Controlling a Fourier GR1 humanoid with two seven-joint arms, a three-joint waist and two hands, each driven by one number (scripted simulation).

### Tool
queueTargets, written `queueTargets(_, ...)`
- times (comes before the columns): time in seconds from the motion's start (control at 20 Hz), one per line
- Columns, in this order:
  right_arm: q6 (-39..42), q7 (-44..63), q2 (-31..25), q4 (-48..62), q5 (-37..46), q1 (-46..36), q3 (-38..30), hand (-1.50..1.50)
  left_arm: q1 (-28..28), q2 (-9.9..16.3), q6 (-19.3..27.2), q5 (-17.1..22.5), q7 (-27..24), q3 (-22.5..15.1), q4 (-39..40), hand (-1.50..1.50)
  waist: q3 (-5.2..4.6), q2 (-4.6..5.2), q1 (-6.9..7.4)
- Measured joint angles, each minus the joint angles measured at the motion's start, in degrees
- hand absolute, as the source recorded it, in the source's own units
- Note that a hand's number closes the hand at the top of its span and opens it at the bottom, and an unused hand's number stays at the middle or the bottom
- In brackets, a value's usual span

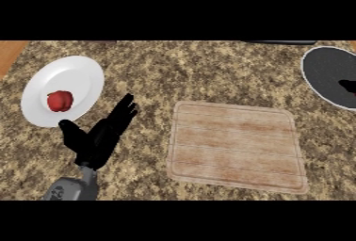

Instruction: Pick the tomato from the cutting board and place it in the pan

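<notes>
The wooden cutting board lies in the middle of the counter with nothing on it. The black pan with a pale rim sits at the far right, cut off by the view's edge. A small black shape over the pan at the right edge looks like part of my right hand; most of it is out of view. No tomato shows on the board or in the visible part of the pan. My left hand rests open at the lower left, fingers up, holding nothing.
A white plate stands at the left with a red, round item on it, just beyond my left hand. A speckled brown counter surrounds everything. A dark object shows at the top right edge.
</notes>
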Motion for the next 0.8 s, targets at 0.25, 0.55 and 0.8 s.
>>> queueTargets(0.25,3.1,-9.0,0.2,-3.3,-9.0,0.4,-7.4,-1.5,0.2,-0.2,0.6,-0.1,0.6,0.1,-0.5,0.0,0.03,-0.4,-0.83)
queueTargets(0.55,13.4,-18.2,-0.6,-2.8,-18.1,4.0,-14.7,-1.5,1.4,-0.3,0.7,-0.3,0.3,0.1,-0.5,0.0,-0.12,-0.71,-1.53)
queueTargets(0.8,24.6,-24.7,-3.1,-1.0,-21.9,8.4,-17.0,-1.5,1.7,-0.3,0.8,-0.6,-0.3,0.6,-0.1,0.0,-0.26,-1.03,-2.17)
